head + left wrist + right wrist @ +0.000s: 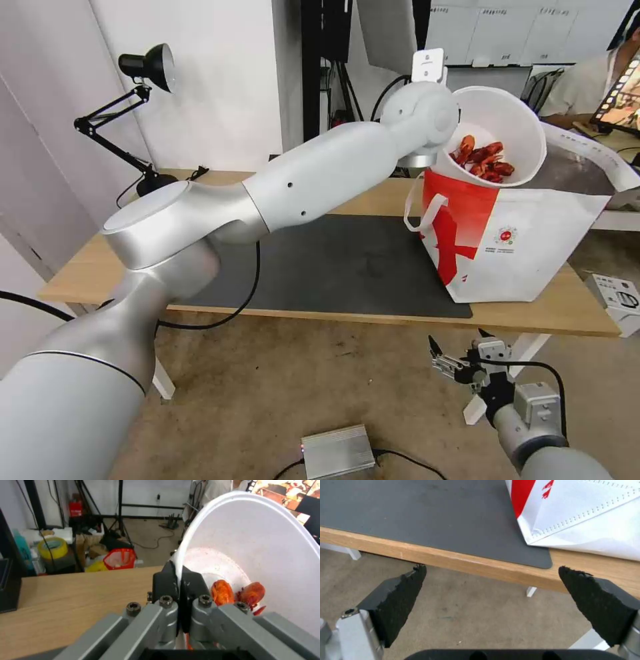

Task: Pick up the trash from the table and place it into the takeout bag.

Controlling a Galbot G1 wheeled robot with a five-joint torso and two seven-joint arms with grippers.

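**Bowl tipped over bag mouth**

While the left gripper (180, 590) pinched the bowl (497, 130) rim between closed fingers, the bowl hung tilted directly above the bag (507, 243), its mouth facing up and to the right, shells (481, 160) pooled at the low side. The right gripper (460, 363) waited spread wide and empty, below the table (573, 307) edge.

Nothing really readable; the takeout bag (533, 247) has a small round red logo (506, 236), print under it too tiny.
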